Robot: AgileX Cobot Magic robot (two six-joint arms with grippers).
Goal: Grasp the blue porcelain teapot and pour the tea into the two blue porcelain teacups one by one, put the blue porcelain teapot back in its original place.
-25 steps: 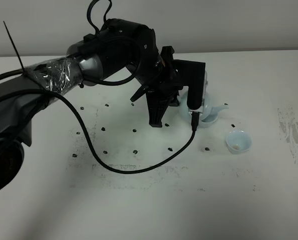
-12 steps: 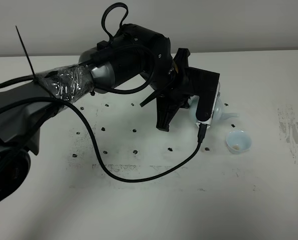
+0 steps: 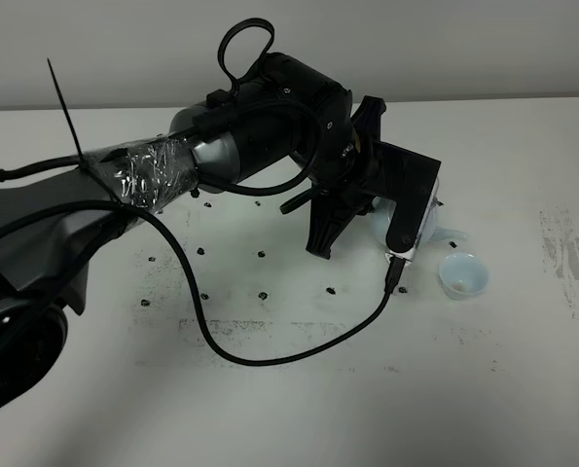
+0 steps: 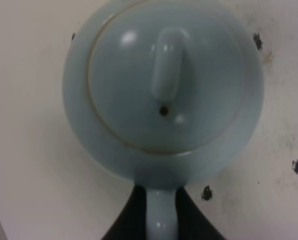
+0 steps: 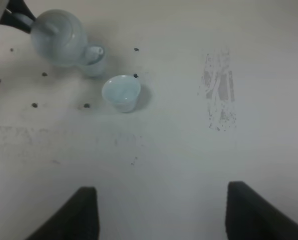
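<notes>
The blue porcelain teapot (image 4: 164, 95) fills the left wrist view, seen from above with its knobbed lid. My left gripper (image 4: 161, 222) is shut on its straight side handle. In the exterior high view the left arm (image 3: 260, 126) reaches across and hides most of the teapot (image 3: 439, 231). One teacup (image 3: 464, 274) stands just right of it. In the right wrist view the teapot (image 5: 57, 36) points its spout over a second teacup (image 5: 95, 66), which is partly covered; the other teacup (image 5: 121, 93) stands beside it. My right gripper (image 5: 164, 215) is open, far from both.
A black cable (image 3: 270, 355) loops from the left wrist across the white table (image 3: 484, 409). Small dark marks dot the table around the teapot. A grey scuffed patch (image 3: 566, 258) lies at the right.
The left arm has carried the teapot to the right, closer to the teacup that shows in the exterior high view. That teacup has not moved.
</notes>
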